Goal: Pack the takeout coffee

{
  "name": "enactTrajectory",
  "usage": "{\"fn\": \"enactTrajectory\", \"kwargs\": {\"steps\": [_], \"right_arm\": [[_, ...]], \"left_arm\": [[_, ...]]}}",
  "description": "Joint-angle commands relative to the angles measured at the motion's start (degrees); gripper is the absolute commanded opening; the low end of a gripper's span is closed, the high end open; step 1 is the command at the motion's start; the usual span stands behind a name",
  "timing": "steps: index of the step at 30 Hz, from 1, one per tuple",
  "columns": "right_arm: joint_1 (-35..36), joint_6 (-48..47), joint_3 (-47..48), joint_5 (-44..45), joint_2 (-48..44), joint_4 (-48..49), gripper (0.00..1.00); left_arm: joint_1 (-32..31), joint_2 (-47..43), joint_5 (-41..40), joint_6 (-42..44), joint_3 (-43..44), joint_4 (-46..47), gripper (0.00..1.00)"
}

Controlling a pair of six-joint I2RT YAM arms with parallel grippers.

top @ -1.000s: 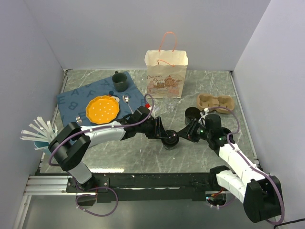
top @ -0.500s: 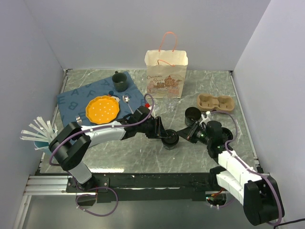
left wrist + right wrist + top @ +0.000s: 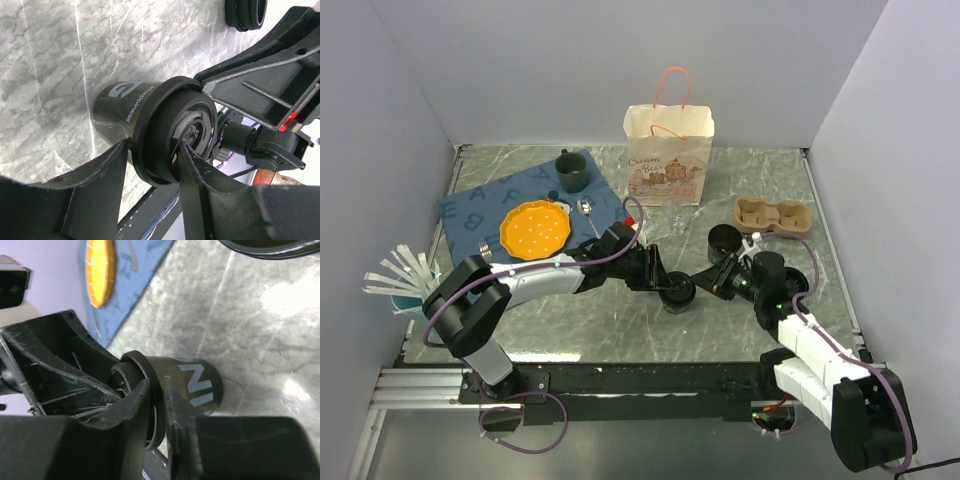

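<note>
Now my left pincer clamps the cup upright mid-bench, and my right pincer pinches the lid by its rim. I should seat that lid evenly, cup held level, before heading for the tray, well apart.

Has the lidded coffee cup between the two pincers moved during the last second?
No. The coffee cup stays at the same spot below the paper bag.
</note>
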Motion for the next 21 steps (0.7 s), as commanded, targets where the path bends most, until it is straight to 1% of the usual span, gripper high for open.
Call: {"fn": "enactTrajectory", "kwargs": {"steps": [1,3,4,7,10,11,17,21], "right_arm": [[0.69,-6.46,8.44,1.35,-0.61,-18.54,0.33],[0.7,-8.04,11.54,1.52,-1.05,-22.67,0.37],[0.69,-8.31,13.73,1.52,-1.23,-23.64,0.42],[0.69,-9.01,15.67,1.44,-1.75,-26.9,0.45],[0.61,-9.36,15.86,1.17,-3.15,-28.57,0.45],[0.69,-9.63,15.94,1.17,-3.6,-29.01,0.45],[0.69,-11.29,17.61,1.35,-5.36,-32.17,0.46],[0.78,-12.18,18.93,1.35,-4.75,-33.32,0.46]], "left_arm": [[-1.23,6.93,-11.37,7.76,-6.51,-27.84,0.47],[-1.23,5.79,-11.38,7.67,-5.98,-28.28,0.48],[-1.23,5.61,-11.29,7.5,-5.89,-28.36,0.48],[-1.23,4.73,-11.11,7.32,-5.01,-28.98,0.49],[-1.23,3.24,-10.85,7.67,-2.82,-30.47,0.52],[-1.23,2.28,-10.67,7.76,-1.25,-31.0,0.54],[-1.14,0.25,-10.76,9.08,6.92,-34.25,0.6],[-1.14,0.69,-10.94,9.43,10.01,-35.31,0.61]]}}
